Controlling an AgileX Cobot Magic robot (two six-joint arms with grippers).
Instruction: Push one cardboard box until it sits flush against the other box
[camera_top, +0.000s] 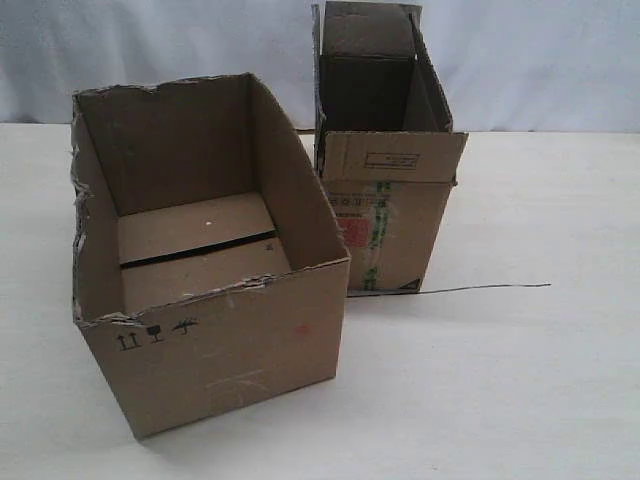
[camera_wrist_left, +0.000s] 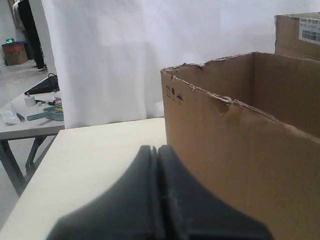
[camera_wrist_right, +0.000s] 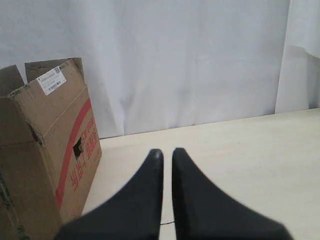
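Note:
The wide, squat cardboard box (camera_top: 230, 350) with a torn rim and small black symbols stands open at the front left of the table. The other box (camera_top: 385, 215), narrower and taller with a red label and green tape, stands behind and to the right of it. The two boxes sit at an angle to each other, and I cannot tell whether they touch. Neither gripper shows in the exterior view. My left gripper (camera_wrist_left: 156, 147) is shut and empty, right beside the cardboard box's outer wall (camera_wrist_left: 240, 165). My right gripper (camera_wrist_right: 167, 151) is shut and empty, with the other box (camera_wrist_right: 50, 145) off to one side.
A thin dark wire (camera_top: 480, 288) lies on the pale table (camera_top: 520, 400), running out from the foot of the other box. A white curtain (camera_top: 540, 60) closes the back. Past the table edge stands a side table with tools (camera_wrist_left: 35, 117).

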